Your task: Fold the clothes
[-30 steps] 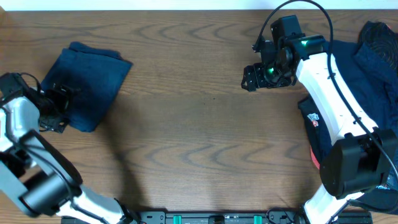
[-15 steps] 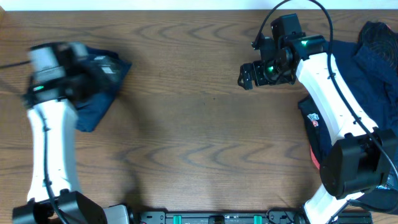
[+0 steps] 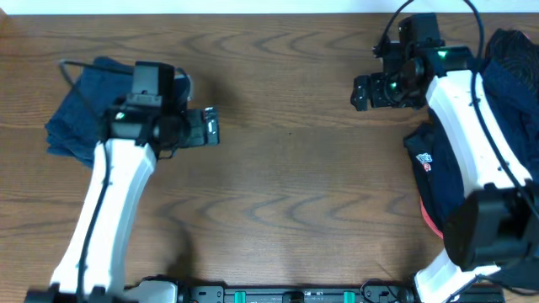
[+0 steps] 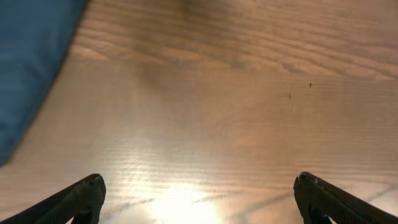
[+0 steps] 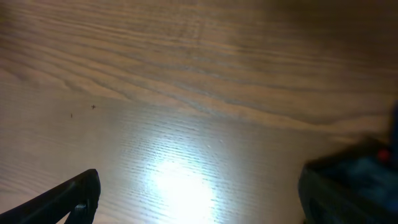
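A folded dark navy cloth (image 3: 74, 114) lies at the table's far left; its edge shows in the left wrist view (image 4: 28, 68). My left gripper (image 3: 207, 128) is open and empty over bare wood, just right of that cloth; its fingers (image 4: 199, 190) are spread wide. A pile of dark navy clothes (image 3: 509, 80) lies at the right edge. My right gripper (image 3: 364, 91) is open and empty over bare wood, left of the pile. In the right wrist view its fingers (image 5: 199, 186) are spread, and a dark blurred cloth edge (image 5: 373, 165) shows at the right.
A dark garment with a red and white print (image 3: 424, 164) lies under the right arm at the right. The wooden table (image 3: 278, 185) stretches between the two grippers. A black rail (image 3: 295, 295) runs along the front edge.
My left arm swung from the far left, over the folded cloth, to the bare table right of it. My right gripper moved a little to the right and back.
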